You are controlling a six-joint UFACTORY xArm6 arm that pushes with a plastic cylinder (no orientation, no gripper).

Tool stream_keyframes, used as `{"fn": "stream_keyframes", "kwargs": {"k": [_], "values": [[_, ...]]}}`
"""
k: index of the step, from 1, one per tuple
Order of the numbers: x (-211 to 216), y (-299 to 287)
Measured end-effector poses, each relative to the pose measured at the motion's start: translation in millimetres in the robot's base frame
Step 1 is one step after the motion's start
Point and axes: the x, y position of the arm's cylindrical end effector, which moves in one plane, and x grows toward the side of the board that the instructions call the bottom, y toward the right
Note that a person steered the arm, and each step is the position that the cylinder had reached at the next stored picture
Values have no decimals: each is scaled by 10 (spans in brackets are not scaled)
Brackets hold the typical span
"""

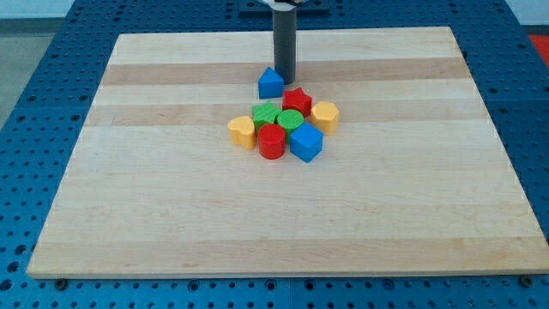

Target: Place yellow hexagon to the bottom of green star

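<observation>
The yellow hexagon (pixel 325 116) sits at the right edge of a tight cluster near the board's middle. The green star (pixel 266 113) is at the cluster's upper left, apart from the hexagon, with a green cylinder (pixel 290 120) and a red star (pixel 297 99) between them. My tip (pixel 284 79) is at the top of the cluster, just right of and behind a blue pentagon-like block (pixel 271 83), above the red star. It is up and left of the yellow hexagon.
A yellow heart-shaped block (pixel 243 131) lies at the cluster's left, a red cylinder (pixel 272 141) at its bottom, a blue cube (pixel 306 142) at its bottom right. The wooden board (pixel 171 215) rests on a blue perforated table.
</observation>
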Motion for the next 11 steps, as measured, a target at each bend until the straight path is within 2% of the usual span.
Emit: {"fn": "stream_keyframes", "kwargs": {"k": [1, 2, 3, 4, 6, 7, 8, 9, 10, 11], "values": [[0, 269], [0, 1034], [147, 1391], [400, 1313], [936, 561], [1004, 111], [1016, 115], [1011, 623], [802, 1092], [635, 1105]]}}
